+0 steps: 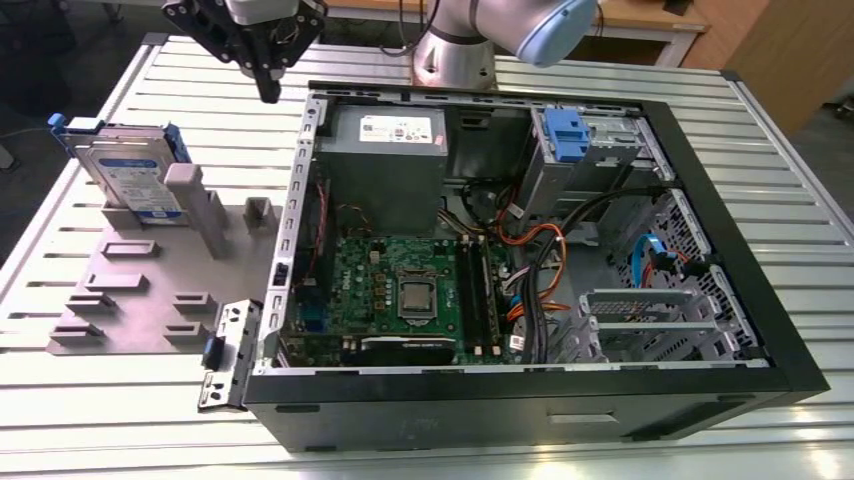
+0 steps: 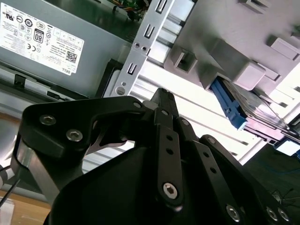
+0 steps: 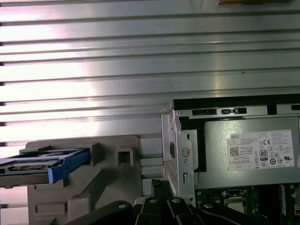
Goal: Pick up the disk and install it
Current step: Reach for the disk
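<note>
Approach stage: my hand point(image 1: 271, 90) hangs closed and empty, the disk point(image 1: 127, 182) below and well aside; I judge a grasp needs it spread.

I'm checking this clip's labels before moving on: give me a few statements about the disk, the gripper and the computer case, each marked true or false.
1. The disk stands on edge in the grey fixture beside the computer case. True.
2. The gripper holds the disk. False: it hangs above the table, between the fixture and the case, apart from the disk.
3. The case is open, with its motherboard exposed. True.
4. The power-supply box lies on the table outside the case. False: it sits inside the case, in a corner.
</note>
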Controlling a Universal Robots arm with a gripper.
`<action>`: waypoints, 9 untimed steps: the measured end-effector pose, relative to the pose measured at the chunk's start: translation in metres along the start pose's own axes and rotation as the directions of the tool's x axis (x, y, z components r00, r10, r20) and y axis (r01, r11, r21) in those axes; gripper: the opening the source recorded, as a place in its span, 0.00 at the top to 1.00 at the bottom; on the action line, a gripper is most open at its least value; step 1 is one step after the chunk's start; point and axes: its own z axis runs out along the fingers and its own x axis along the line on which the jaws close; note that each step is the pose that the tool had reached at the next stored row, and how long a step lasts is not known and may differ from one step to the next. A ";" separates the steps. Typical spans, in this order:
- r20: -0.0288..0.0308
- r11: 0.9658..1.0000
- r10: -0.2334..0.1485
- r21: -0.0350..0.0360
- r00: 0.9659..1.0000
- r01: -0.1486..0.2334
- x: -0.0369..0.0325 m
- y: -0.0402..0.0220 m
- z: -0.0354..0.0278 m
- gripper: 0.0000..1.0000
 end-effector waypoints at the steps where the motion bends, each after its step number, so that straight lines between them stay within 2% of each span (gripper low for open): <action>1: 0.000 1.000 0.000 0.000 1.000 0.000 0.0015 0.0000 0.0002 0.89; 9: 0.000 1.000 0.000 0.000 1.000 0.000 0.0141 -0.0002 0.0016 0.89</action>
